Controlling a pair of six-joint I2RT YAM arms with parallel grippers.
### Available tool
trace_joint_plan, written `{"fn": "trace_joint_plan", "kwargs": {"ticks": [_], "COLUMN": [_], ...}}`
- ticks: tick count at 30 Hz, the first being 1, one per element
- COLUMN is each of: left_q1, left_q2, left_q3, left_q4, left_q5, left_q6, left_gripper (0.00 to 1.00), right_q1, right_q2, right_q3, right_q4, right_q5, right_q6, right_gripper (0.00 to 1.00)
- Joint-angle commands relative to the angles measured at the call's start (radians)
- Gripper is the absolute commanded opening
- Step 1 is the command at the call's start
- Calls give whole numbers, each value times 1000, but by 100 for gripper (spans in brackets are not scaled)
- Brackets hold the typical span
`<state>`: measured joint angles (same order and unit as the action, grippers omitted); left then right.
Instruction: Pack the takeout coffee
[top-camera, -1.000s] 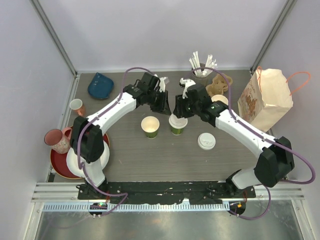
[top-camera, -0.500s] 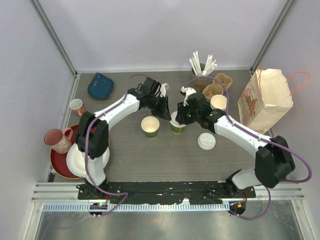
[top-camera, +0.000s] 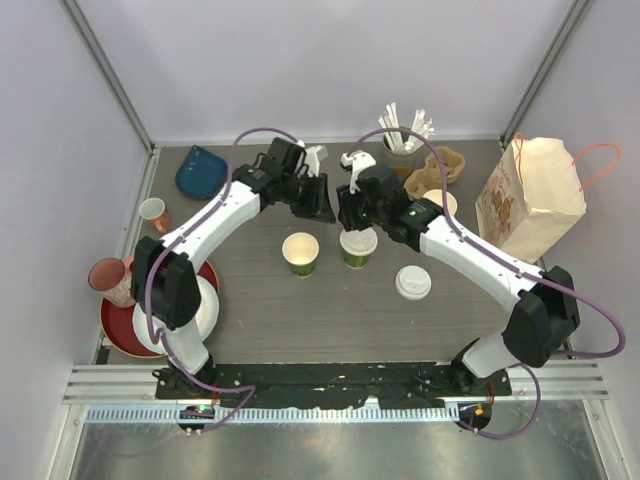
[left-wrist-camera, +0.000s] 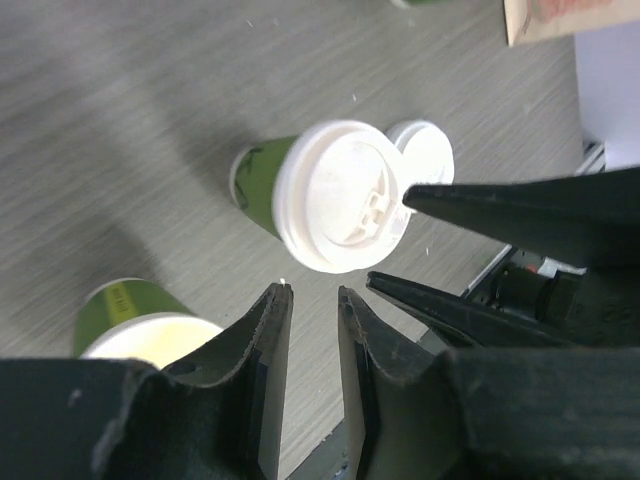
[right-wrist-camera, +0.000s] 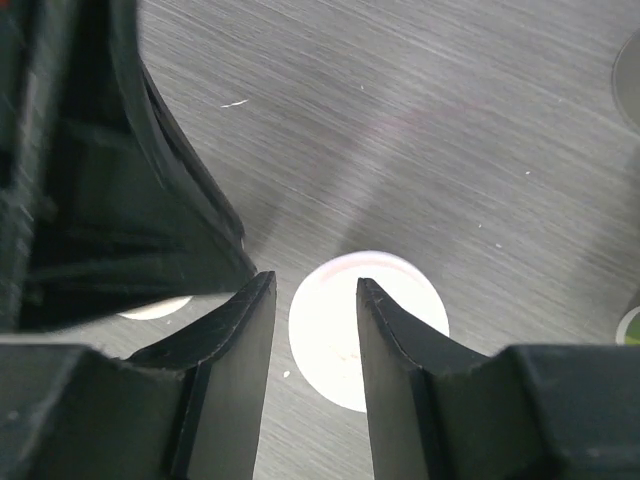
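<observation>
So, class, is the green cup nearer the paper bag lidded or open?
Open: no lid covers the green cup; another cup stands lidded.

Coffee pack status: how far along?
Done: one green cup is lidded. In hand: nothing; left gripper and right gripper hover by it, jaws apart, empty. Left: two cups are open, loose lid lies on the table, all three cups stand outside the paper bag.

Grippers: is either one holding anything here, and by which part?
Nothing is held. The left gripper and right gripper both show empty, open jaws above the lidded cup.
</observation>
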<state>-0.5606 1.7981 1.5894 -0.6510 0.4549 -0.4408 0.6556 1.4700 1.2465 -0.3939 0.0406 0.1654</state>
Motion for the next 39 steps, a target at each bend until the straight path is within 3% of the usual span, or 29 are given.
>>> {"fn": "trace_joint_plan", "kwargs": {"ticks": [1,6,10,14,20,27,31,34,39], "left_q1": [79,108,110,113,113,111,119,133,139], "left_q2": [-75,-75,-72,-68,-60,-55,-62,-65,-60], "left_q3": [15,-5,-16,-6,7,23,24,23,20], "left_q4": [7,14,19,19,17,10,7,5,10], "left_q5": [-13,7,31,37,48,60,64,67,83], "left_q6": [1,-9,-16,-16,-21,-16,-9,-6,-9], "left_gripper": [30,30,30,30,30,30,30,31,30], "right_q1": [82,102,104,125,156,211,211,220,225], "right_q2": [30,64,93,93,47,64,82,78,125], "right_q3": [54,-57,-183,-242,-178,20,68,61,-109], "right_q4": [-16,33,62,76,32,-22,-33,-16,70], "right_q5": [178,235,268,300,352,435,459,473,392], "right_q6": [-78,-76,-47,-29,-55,-142,-161,-161,-126], "right_gripper": [44,40,28,26,27,41,44,44,42]}}
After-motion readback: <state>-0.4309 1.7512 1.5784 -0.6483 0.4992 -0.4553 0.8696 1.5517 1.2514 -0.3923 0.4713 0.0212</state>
